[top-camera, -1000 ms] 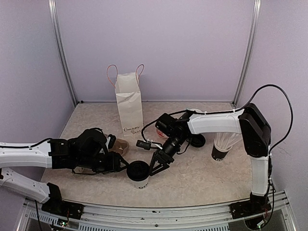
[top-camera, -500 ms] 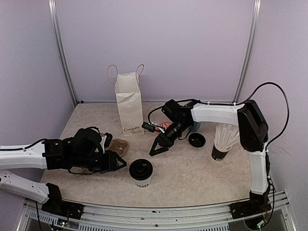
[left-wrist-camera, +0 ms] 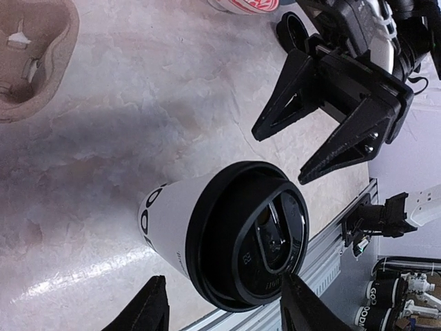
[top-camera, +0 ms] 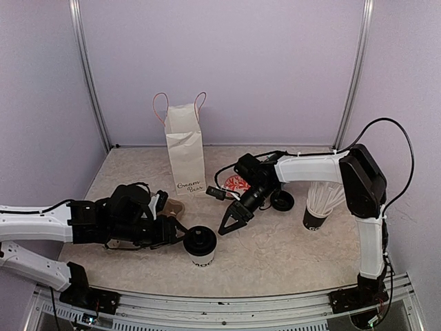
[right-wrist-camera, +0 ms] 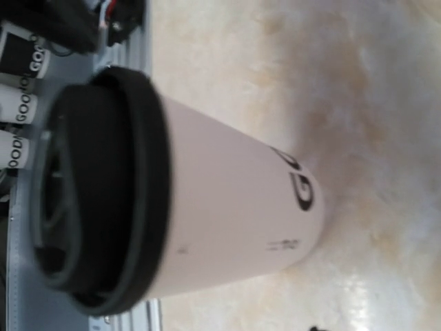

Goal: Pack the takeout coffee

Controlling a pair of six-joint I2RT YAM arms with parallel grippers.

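White cup (top-camera: 200, 249) by front rail (top-camera: 227, 304); left gripper (top-camera: 181, 237), right gripper (top-camera: 229, 227) spread alongside.

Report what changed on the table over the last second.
The right gripper, jaws open, pulled back from the lidded cup toward the paper bag, then eased partway back. The left gripper stayed right beside the cup, still open. Nothing was grasped or released. The cup turned and shifted slightly; the paper bag and straw cup stayed put.

A beige, marble-patterned desk (top-camera: 289, 252) sits inside plain lilac walls (top-camera: 241, 62). A slim silver metal post (top-camera: 92, 83) rises at the back left corner, and a matching right post (top-camera: 351, 83) opposite. A grey aluminium rail (top-camera: 227, 303) edges the near side. The light is soft and even.
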